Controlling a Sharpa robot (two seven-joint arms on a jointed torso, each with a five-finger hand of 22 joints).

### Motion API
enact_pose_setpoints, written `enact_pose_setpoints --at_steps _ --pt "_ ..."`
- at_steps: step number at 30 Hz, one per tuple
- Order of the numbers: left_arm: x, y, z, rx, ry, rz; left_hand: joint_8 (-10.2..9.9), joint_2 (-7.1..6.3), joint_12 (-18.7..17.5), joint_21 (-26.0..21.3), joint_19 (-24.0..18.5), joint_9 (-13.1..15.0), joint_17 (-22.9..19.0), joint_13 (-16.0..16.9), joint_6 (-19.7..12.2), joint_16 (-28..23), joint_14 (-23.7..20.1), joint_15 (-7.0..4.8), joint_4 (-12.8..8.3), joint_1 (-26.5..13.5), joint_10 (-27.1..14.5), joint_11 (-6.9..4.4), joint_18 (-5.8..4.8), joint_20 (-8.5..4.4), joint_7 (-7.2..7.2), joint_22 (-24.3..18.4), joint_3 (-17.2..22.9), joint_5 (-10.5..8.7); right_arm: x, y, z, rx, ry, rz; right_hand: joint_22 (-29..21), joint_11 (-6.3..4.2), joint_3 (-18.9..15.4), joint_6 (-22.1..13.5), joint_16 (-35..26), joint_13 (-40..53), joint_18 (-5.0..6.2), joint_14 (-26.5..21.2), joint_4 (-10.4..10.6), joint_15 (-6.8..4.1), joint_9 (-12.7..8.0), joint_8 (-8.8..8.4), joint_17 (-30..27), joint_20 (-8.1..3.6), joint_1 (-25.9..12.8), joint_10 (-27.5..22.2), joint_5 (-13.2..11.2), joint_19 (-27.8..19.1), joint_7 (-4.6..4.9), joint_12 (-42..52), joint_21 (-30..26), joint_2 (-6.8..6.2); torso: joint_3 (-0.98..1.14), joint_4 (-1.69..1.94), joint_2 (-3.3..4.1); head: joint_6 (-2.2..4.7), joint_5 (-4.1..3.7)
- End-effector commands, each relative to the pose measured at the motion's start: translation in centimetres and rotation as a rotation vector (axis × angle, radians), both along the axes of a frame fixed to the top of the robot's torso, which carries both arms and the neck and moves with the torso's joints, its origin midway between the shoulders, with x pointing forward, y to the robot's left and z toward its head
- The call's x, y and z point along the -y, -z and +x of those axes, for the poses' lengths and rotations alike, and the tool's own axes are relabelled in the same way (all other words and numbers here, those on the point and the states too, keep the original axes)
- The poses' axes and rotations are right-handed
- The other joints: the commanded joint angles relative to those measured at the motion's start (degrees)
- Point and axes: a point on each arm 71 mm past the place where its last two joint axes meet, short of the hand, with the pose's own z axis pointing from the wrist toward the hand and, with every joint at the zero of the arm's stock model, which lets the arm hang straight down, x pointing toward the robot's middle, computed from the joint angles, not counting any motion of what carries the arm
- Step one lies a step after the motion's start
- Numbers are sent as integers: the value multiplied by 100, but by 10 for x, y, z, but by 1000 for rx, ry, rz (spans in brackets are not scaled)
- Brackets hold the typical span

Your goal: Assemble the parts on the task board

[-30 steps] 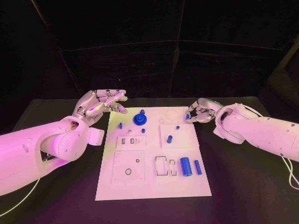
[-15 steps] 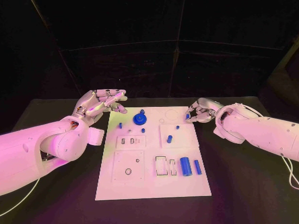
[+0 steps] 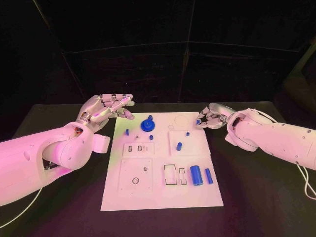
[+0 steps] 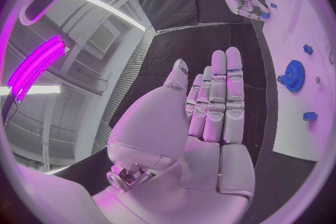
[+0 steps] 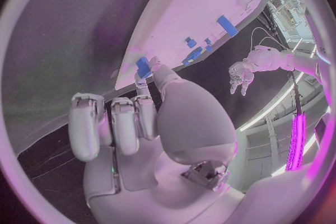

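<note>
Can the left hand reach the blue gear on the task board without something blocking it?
Probably yes. The left hand is open and holds nothing, hovering beside the task board's far left corner. The blue gear stands close by, and nothing lies between them; the right hand is at the opposite edge.

we find no readable text, labels, brand marks, numbers or signs on the task board (image 3: 161,197), the blue parts (image 3: 196,176), or the counter (image 3: 257,197).

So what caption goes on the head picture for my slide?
Right hand pinches a small blue part at the task board edge.
</note>
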Motion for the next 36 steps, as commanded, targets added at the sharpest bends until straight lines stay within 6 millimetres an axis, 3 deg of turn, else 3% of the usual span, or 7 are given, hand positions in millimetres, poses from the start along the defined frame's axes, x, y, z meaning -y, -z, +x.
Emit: enact_pose_setpoints --at_steps 1,14,18,24,27,32,36 --pt "1 -1 0 8 6 -2 -35 47 -31 35 -54 -5 14 -5 -2 33 -43 -6 -7 -5 3 44 18 -2 30 9 -23 11 -1 -3 0 23 12 1 729 -39 101 60 14 941 -59 606 -22 -49 6 12 1509 -61 37 191 -82 290 1 32 18 124 3 4 -2 3 7" --pt "0 -2 -1 9 4 -2 -36 49 -31 37 -56 -5 22 -4 -1 35 -46 -6 -10 1 3 44 19 -2 29 10 -22 11 -14 -14 -16 94 -22 14 733 -43 234 58 14 943 -61 606 -106 -60 -8 -21 1509 -80 72 192 -99 293 5 28 19 116 -19 0 -18 4 33" --pt "-1 -2 -1 8 4 -2 -35 52 -27 41 -60 -4 40 -3 5 41 -51 -9 -22 20 10 39 22 -3 23 13 -17 12 -30 -23 -29 112 -43 36 732 -41 244 59 14 946 -61 606 -116 -59 -10 -26 1509 -81 62 195 -124 292 7 31 18 99 -24 7 -25 9 97" --pt "-4 -1 0 4 3 10 -14 82 16 56 -53 8 125 15 73 59 -20 -49 -37 60 135 -10 42 -19 -25 17 -10 10 -59 -37 -39 154 -92 33 732 -38 255 60 14 949 -61 606 -121 -57 -13 -35 1509 -80 34 198 -161 293 11 33 18 74 -36 24 -36 24 94" --pt "-5 -1 0 9 1 33 6 92 80 54 -60 16 178 50 150 22 -43 -71 3 27 358 -56 39 -37 -58 14 -40 9 -75 -40 -41 169 -119 28 726 -37 257 60 14 951 -60 606 -123 -57 -13 -36 1509 -80 30 199 -166 290 11 35 15 69 -39 24 -46 12 145" --pt "-6 0 1 7 -4 52 -31 87 -34 -55 -212 2 155 11 147 -192 -264 -11 18 36 275 -14 21 -1 -42 -44 -72 13 -107 -42 -44 186 -173 18 725 -37 261 58 14 952 -59 606 -131 -56 -14 -39 1509 -80 31 200 -169 290 10 35 15 59 -39 36 -55 -38 241" --pt "-5 1 2 -5 -6 62 -74 86 -44 -489 -770 -10 -27 -17 101 -617 -740 163 23 30 110 88 -18 145 30 -265 -101 14 -136 -42 -48 186 -223 18 723 -38 272 59 14 951 -59 606 -153 -56 -16 -45 1509 -79 32 200 -162 289 10 33 14 31 -41 27 -45 -31 370"
